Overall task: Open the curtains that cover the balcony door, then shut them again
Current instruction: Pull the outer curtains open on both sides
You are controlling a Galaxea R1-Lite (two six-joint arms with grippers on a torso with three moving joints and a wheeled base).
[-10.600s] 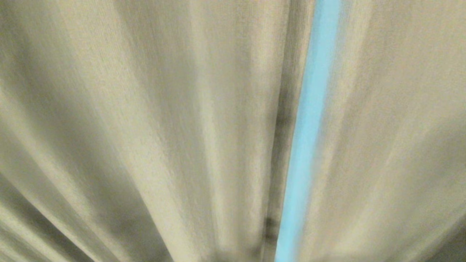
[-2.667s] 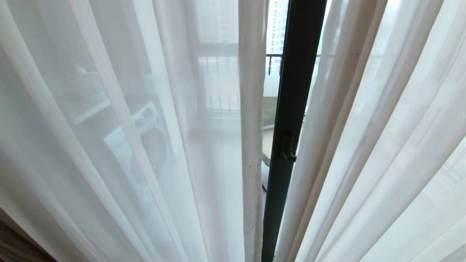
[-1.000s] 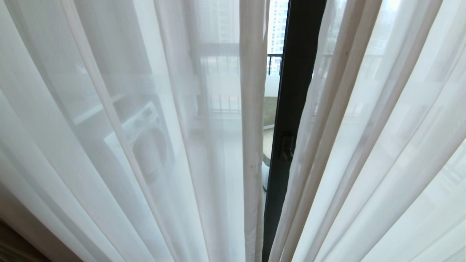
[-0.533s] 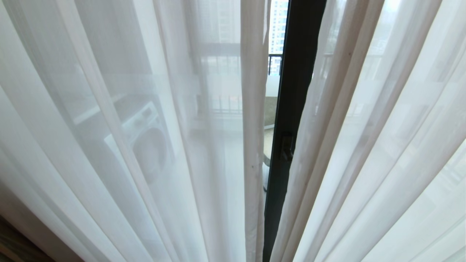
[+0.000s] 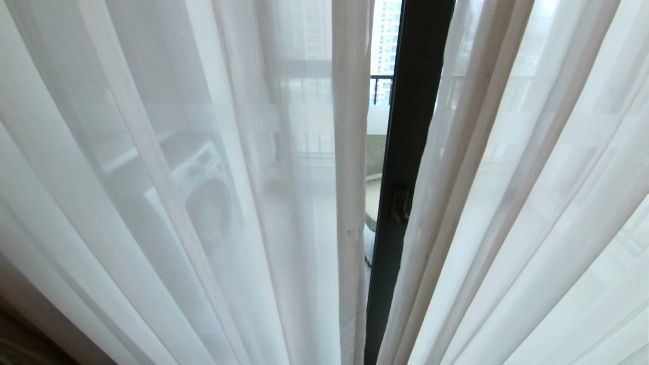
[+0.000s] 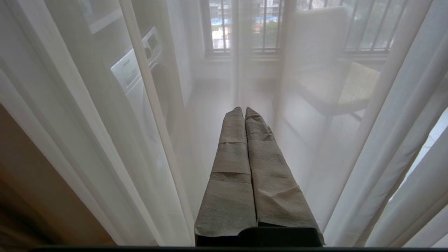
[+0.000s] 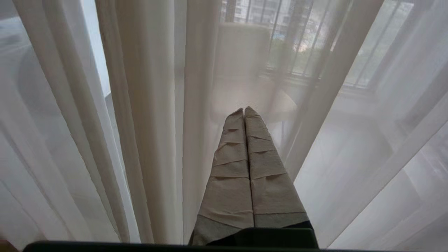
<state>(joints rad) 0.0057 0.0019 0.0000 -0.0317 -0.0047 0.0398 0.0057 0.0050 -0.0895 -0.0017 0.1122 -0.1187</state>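
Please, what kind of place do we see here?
Probably a flat in a high-rise, at the door to a balcony: white sheer curtains hang before a black-framed balcony door; behind them stand a washing machine and a chair, with a railing and towers beyond.

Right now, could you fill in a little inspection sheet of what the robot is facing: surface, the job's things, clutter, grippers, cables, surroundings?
Surface: nothing seen; no table or floor in clear view.
Job's things: white sheer curtains hang across nearly the whole head view, parted by a narrow gap; the balcony door shows its black frame and handle there.
Clutter: nothing seen.
Grippers: left gripper shut, empty, pointing at the sheer; right gripper shut, empty, likewise.
Cables: nothing seen.
Surroundings: through the sheer, a washing machine, a chair, railing bars and buildings beyond.
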